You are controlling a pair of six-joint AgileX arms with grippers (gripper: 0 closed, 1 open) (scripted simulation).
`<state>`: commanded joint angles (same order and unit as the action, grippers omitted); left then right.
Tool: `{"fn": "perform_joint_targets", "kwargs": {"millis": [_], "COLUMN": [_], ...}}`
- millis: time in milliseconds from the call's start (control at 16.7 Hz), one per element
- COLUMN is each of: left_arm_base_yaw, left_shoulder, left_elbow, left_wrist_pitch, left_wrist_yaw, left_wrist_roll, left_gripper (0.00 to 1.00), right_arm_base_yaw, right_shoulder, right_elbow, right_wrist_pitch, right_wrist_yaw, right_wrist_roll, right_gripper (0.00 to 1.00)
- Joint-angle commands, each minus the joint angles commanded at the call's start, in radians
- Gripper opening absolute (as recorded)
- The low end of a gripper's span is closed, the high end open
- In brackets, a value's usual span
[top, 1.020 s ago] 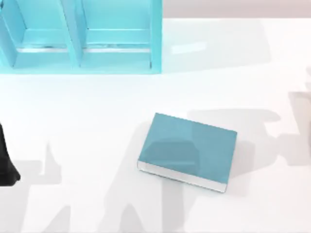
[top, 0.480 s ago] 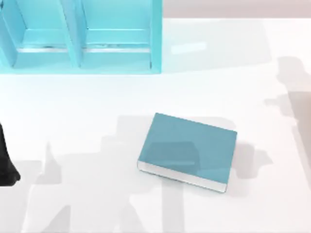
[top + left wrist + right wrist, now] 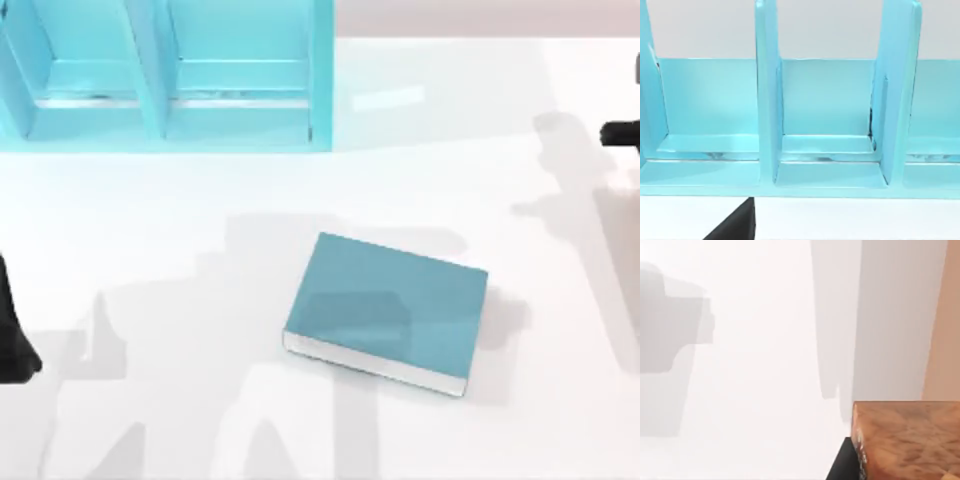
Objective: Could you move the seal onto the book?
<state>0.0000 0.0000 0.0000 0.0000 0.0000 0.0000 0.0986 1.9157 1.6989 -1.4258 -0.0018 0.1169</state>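
The right pincer (image 3: 628,133) shows as a dark tip at the far right edge of the top view, well apart from the book (image 3: 386,310). Its wrist view has the seal (image 3: 907,440) close against the lens, an amber block with a dark finger (image 3: 842,460) alongside it, so I judge the pincer clenched on the seal and carrying it above the bare white bench (image 3: 200,220). The book lies flat near the bench's middle, slightly skewed, teal cover up and white page edges toward the near side. The step in hand looks like the carry. To do it well, the arm should travel leftward and nearer with the seal kept upright, stop over the middle of the cover and not over an edge, lower until the base meets the cover, and only then let go, so the small block does not topple or slide off. The right arm reaches in from the right side, most of it out of frame. The left pincer (image 3: 12,335) is parked at the left edge, facing the teal shelf unit (image 3: 830,150); whether its fingers are apart I cannot tell.
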Motion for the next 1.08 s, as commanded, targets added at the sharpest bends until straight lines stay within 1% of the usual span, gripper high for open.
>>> {"fn": "perform_joint_targets", "kwargs": {"millis": [240,420,540,720,1080], "left_arm_base_yaw": [0.000,0.000,0.000,0.000,0.000], "left_shoulder": [0.000,0.000,0.000,0.000,0.000], "left_elbow": [0.000,0.000,0.000,0.000,0.000], "left_wrist_pitch": [0.000,0.000,0.000,0.000,0.000], "left_wrist_yaw": [0.000,0.000,0.000,0.000,0.000], "left_wrist_roll": [0.000,0.000,0.000,0.000,0.000], "left_gripper": [1.00,1.00,1.00,1.00,1.00], "right_arm_base_yaw": [0.214,0.413,0.507,0.572,0.573], "right_shoulder": [0.097,0.161,0.218,0.249,0.248], "right_elbow": [0.071,0.103,0.117,0.126,0.128], "right_wrist_pitch": [0.076,0.113,0.141,0.194,0.190], "right_wrist_yaw": [0.013,0.005,-0.001,0.003,0.004], "right_wrist_roll": [0.223,0.423,0.513,0.579,0.582], "right_gripper": [0.00,0.00,0.00,0.00,0.00]}}
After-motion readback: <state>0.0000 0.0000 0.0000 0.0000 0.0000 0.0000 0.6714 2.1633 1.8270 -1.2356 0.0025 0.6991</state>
